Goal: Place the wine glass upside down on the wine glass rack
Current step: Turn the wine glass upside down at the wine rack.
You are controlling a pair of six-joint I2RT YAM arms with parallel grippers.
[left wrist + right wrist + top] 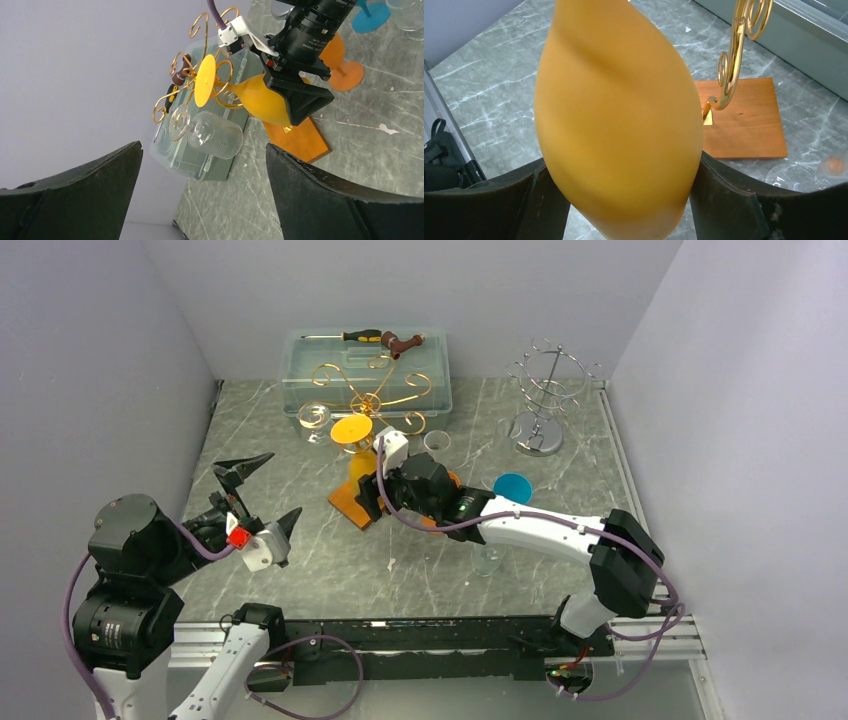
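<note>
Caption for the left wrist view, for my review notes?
Right gripper holds the yellow glass foot-up at the gold rack, beside a clear glass hanging there.

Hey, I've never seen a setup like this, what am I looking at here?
Two robot arms are bolted to a grey table. One picture looks down from above; the other two come from wrist cameras. The right claw grips a yellow wine glass by its bowl, its foot at the gold wire rack. The left claw is open and empty. Also there: a clear glass by that rack, a blue glass, a silver rack, a plastic box.
</note>
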